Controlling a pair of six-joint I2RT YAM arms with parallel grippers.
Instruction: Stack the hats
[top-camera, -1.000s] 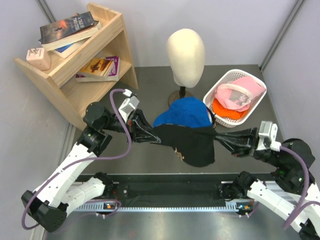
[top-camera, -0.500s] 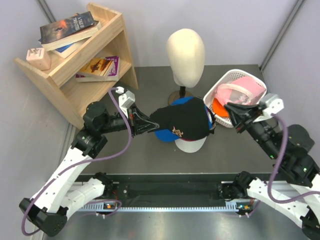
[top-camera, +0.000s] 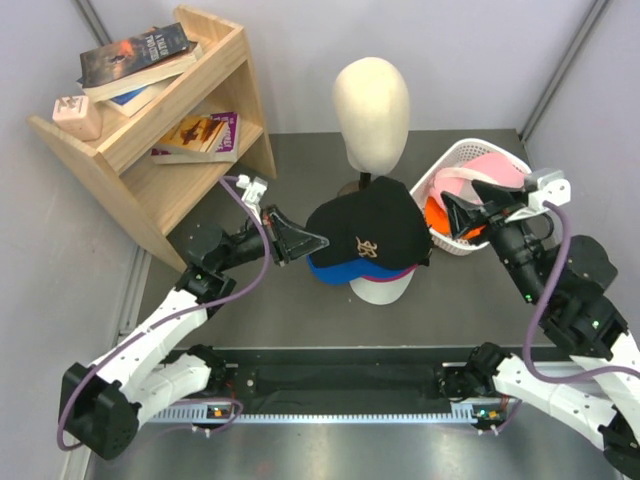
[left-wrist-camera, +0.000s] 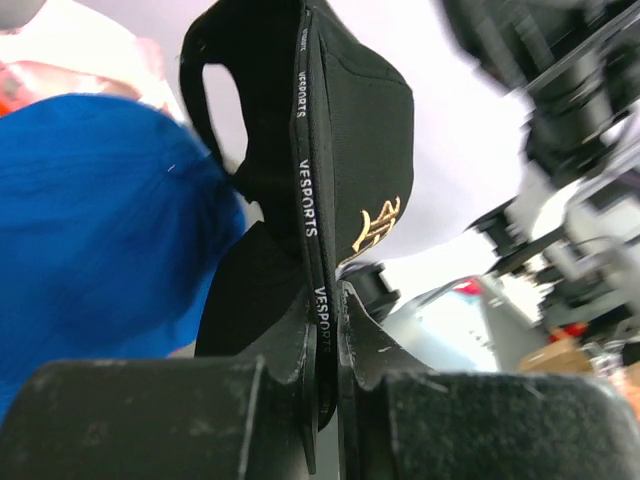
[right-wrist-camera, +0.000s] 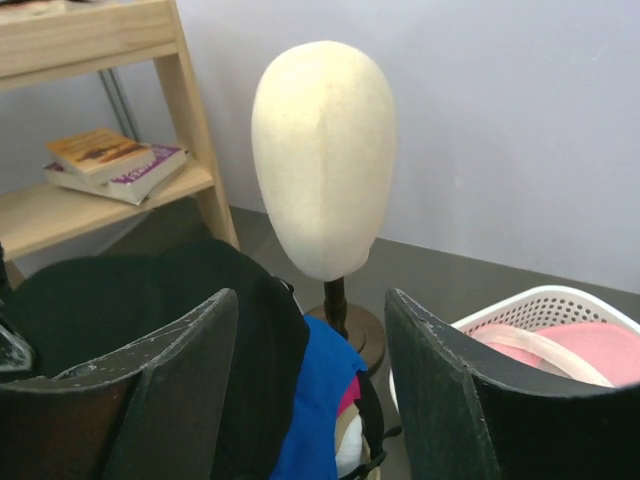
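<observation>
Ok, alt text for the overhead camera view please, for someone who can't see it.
A black cap is held above a blue cap mid-scene, its edge pinched in the left tool. The right tool hangs open and empty by a white basket holding a pink cap; a cream mannequin head stands behind.

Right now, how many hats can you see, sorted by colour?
black cap: 1
blue cap: 1
magenta cap: 1
white cap: 1
pink cap: 1
orange hat: 1
Total: 6 hats in view
</observation>
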